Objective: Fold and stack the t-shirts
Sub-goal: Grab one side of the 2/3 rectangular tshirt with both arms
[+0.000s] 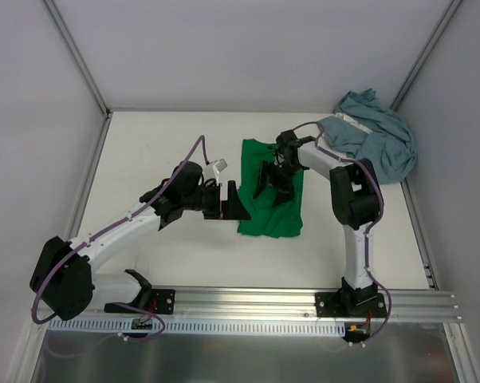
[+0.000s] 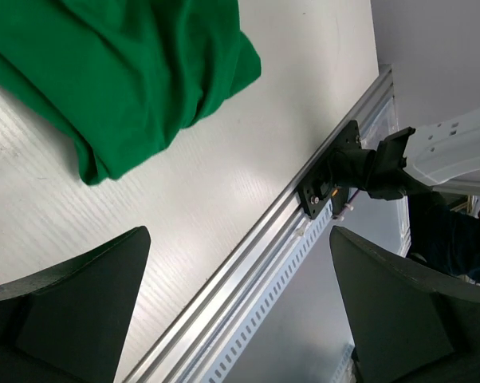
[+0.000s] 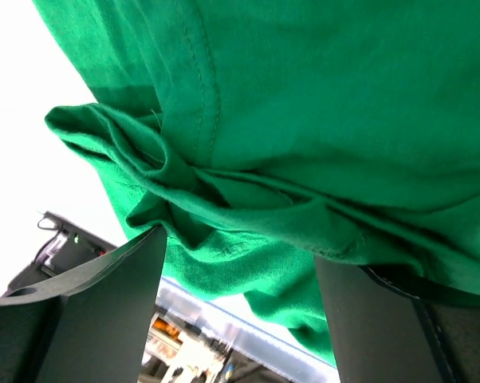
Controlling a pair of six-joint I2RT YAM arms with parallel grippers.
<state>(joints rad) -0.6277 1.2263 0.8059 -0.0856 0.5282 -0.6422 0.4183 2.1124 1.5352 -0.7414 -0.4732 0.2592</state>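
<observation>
The green t-shirt (image 1: 272, 209) lies folded into a tall rectangle at mid-table, its near corner also showing in the left wrist view (image 2: 128, 72). The blue-grey t-shirt (image 1: 377, 142) is a crumpled heap in the back right corner. My left gripper (image 1: 238, 201) (image 2: 240, 239) hovers open just left of the green shirt's left edge, with nothing between its fingers. My right gripper (image 1: 272, 187) (image 3: 240, 263) is down on top of the green shirt, jaws wide, with bunched green folds (image 3: 224, 199) lying loosely between its fingers.
An aluminium rail (image 1: 256, 299) (image 2: 248, 263) runs along the near edge and carries both arm bases; the right arm's base (image 2: 360, 167) shows in the left wrist view. Grey walls close the table at the left, back and right.
</observation>
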